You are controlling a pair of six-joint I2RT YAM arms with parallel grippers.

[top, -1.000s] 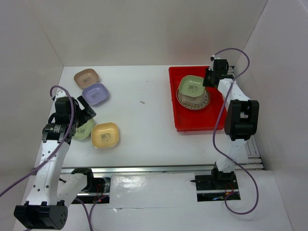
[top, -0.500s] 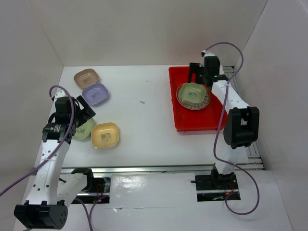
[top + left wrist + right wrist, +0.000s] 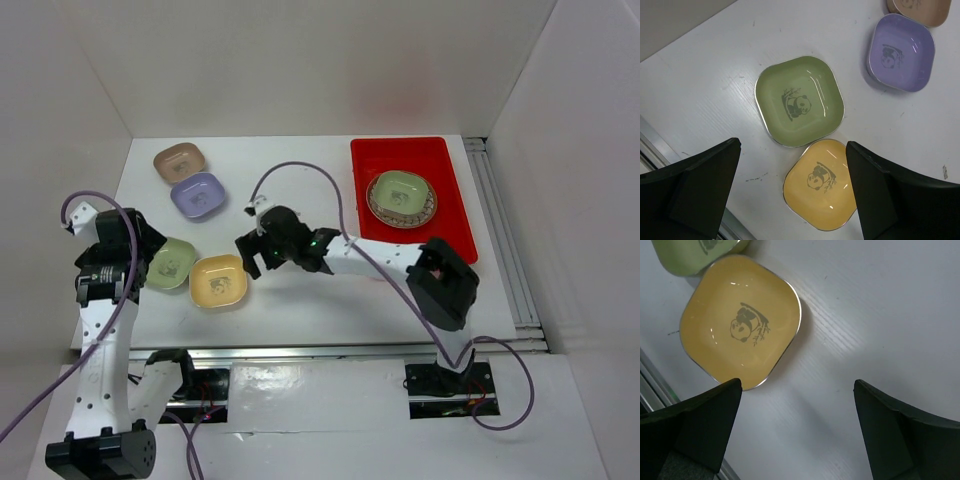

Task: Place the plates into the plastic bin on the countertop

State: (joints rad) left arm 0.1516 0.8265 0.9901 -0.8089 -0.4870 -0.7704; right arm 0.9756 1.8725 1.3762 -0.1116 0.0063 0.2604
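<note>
Red bin (image 3: 400,153) lies on the white surface (image 3: 300,180) at its far right side. Inside it a round lattice plate (image 3: 430,207) sits flat, with a stacked green plate (image 3: 400,190) resting on top.

Four more plates lie outside the bin on the left part of the surface, well apart from it. The pinkish-brown plate (image 3: 180,159) is farthest back; the lavender plate (image 3: 197,194) is just beside it on the near side. The loose green plate (image 3: 172,263) and the yellow plate (image 3: 219,281) lie nearer the arms, edge to edge; both carry a panda print, plain in the wrist views.

Right arm (image 3: 380,258) stretches from its base leftward across the surface; the right jaws stand released and spread wide, low over the surface just right of the yellow plate, grasping nothing. In the right wrist view the fingers (image 3: 695,430) frame plain surface, with the yellow plate's near edge close to one of them.

Left arm (image 3: 100,290) stands at the left edge, wrist raised over the loose green plate; the left jaws are released and wide, grasping nothing. In the left wrist view the loose green plate and the yellow plate lie below, between its fingers (image 3: 695,190); the lavender plate is off to one side and the pinkish-brown plate is cut by the frame edge.

White walls (image 3: 300,70) enclose the surface on three sides.
</note>
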